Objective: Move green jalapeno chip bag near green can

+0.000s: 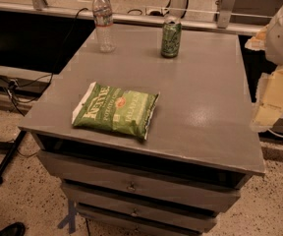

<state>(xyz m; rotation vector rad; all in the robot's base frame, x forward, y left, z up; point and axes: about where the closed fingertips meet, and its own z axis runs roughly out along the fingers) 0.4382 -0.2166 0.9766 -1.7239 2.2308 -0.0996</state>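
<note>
The green jalapeno chip bag (116,110) lies flat on the grey cabinet top (200,97), at its front left, label up. The green can (171,37) stands upright near the back edge, right of centre, well apart from the bag. My gripper (273,100) hangs at the right edge of the view, beside the cabinet's right side and above floor level, far from both the bag and the can. It holds nothing that I can see.
A clear plastic water bottle (103,21) with a white cap stands at the back left of the top. The cabinet has drawers (131,183) below. Cables (18,85) and a black stand leg run on the floor at left. A rail runs behind the cabinet.
</note>
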